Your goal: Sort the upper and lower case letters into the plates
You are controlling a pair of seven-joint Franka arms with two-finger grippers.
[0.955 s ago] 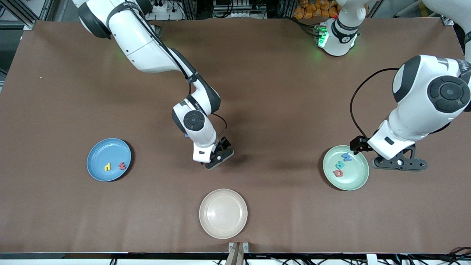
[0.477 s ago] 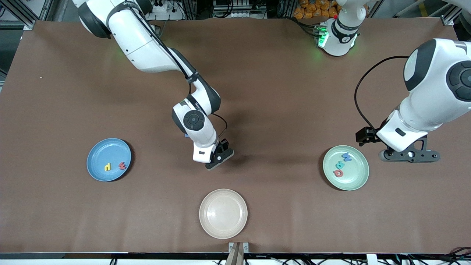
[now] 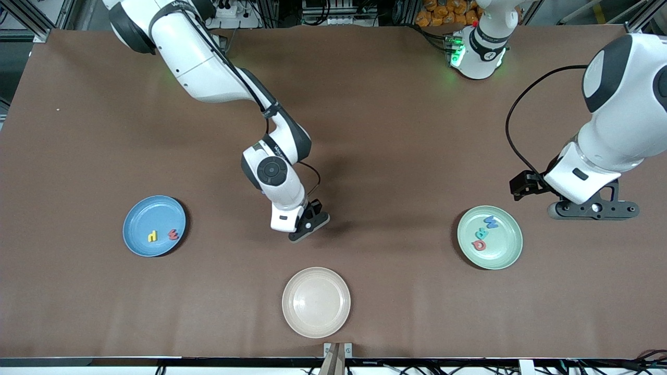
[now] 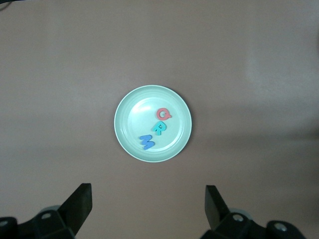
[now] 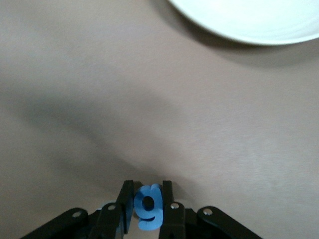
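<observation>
Sitting toward the right arm's end of the table (image 3: 365, 104), the sky blue plate (image 3: 140, 213) holds a yellow letter (image 3: 151, 236) and a red letter (image 3: 173, 235), and the cream plate (image 3: 316, 302) lies by the middle of the edge nearest the front camera. Around the table's middle, the right gripper (image 5: 147, 196) has its jaws clamped on a small blue letter (image 5: 148, 205). Toward the left arm's end, the mint green plate (image 3: 503, 255) carries a blue letter (image 3: 490, 222), a teal letter (image 3: 482, 234) and a red ring-shaped letter (image 3: 479, 245), with the left gripper (image 4: 147, 201) above the table beside it, jaws wide apart and holding nothing.
</observation>
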